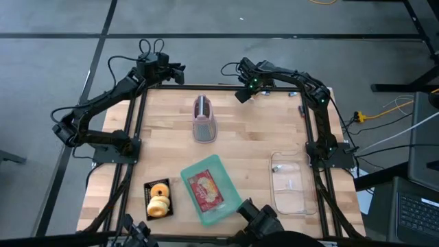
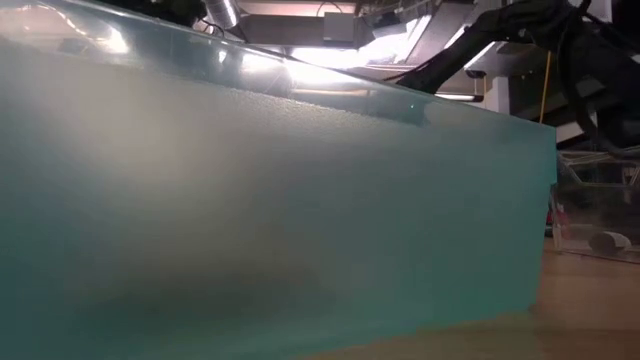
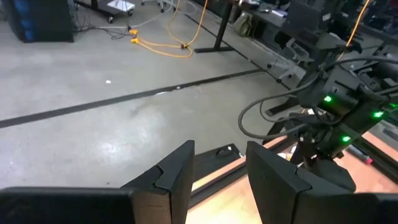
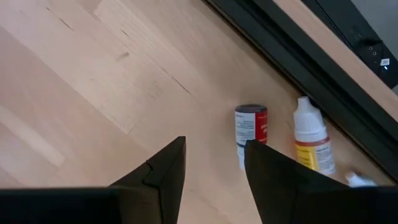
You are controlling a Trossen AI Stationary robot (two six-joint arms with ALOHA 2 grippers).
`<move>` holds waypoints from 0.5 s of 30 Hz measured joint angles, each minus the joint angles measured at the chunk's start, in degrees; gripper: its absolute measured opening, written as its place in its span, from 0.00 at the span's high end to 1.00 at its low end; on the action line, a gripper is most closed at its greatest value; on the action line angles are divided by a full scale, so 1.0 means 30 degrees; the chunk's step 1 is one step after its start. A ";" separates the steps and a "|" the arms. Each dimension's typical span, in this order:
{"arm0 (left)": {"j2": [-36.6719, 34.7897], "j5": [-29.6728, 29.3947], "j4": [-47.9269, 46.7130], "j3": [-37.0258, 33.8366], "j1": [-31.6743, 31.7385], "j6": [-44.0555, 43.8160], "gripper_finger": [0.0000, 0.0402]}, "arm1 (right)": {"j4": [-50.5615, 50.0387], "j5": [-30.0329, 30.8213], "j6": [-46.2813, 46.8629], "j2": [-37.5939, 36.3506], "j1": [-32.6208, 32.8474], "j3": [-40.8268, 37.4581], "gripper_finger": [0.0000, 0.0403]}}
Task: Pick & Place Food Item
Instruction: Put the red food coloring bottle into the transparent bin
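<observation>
Three donuts (image 1: pixel 159 197) lie in a small black tray (image 1: pixel 149 186) near the table's near left edge. A teal tray (image 1: pixel 199 216) beside it holds a red packet (image 1: pixel 206 189); its wall fills the low view (image 2: pixel 270 220). A clear plastic container (image 1: pixel 291 182) rests on the near right of the table. My left gripper (image 1: pixel 180 72) hovers at the far left edge, open and empty, as the left wrist view (image 3: pixel 219 165) shows. My right gripper (image 1: pixel 241 95) hovers at the far edge, open and empty, as the right wrist view (image 4: pixel 214 158) shows.
A pinkish toaster-like object (image 1: pixel 204 118) stands on the table's far middle. A small red-labelled can (image 4: pixel 250 132) and a white dropper bottle (image 4: pixel 311 139) lie near the far right edge. The bare wooden tabletop (image 1: pixel 260 130) spreads between the objects.
</observation>
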 joint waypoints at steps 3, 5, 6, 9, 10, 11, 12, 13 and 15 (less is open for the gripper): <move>0.0000 -0.0051 -0.0043 0.0000 0.0000 0.0000 0.65 | 0.0068 0.0006 0.0048 0.0165 -0.0136 0.0000 0.60; 0.0000 -0.0134 -0.0022 0.0000 0.0000 0.0000 0.65 | 0.0022 0.0165 0.0073 0.0335 -0.0248 0.0000 0.60; 0.0000 -0.0149 -0.0015 0.0000 0.0000 0.0012 0.65 | 0.0005 0.0301 0.0083 0.0413 -0.0329 0.0000 0.60; 0.0000 -0.0149 -0.0010 0.0000 0.0000 0.0155 0.65 | 0.0003 0.0299 0.0211 0.0586 -0.0521 0.0000 0.60; 0.0000 -0.0149 -0.0006 0.0000 0.0000 0.0153 0.65 | -0.0007 0.0300 0.0211 0.0636 -0.0580 0.0000 0.60; 0.0000 -0.0149 0.0000 0.0000 0.0000 0.0153 0.65 | -0.0004 0.0286 0.0206 0.0712 -0.0634 0.0000 0.60; 0.0000 -0.0149 0.0000 0.0000 0.0000 0.0160 0.65 | -0.0008 0.0199 0.0206 0.0779 -0.0687 0.0000 0.60; 0.0000 -0.0149 0.0000 0.0000 0.0000 0.0189 0.65 | -0.0008 -0.0054 0.0206 0.0848 -0.0749 0.0000 0.60; 0.0000 -0.0149 0.0007 0.0000 0.0000 0.0298 0.65 | 0.0006 -0.0433 0.0204 0.1056 -0.0832 0.0000 0.60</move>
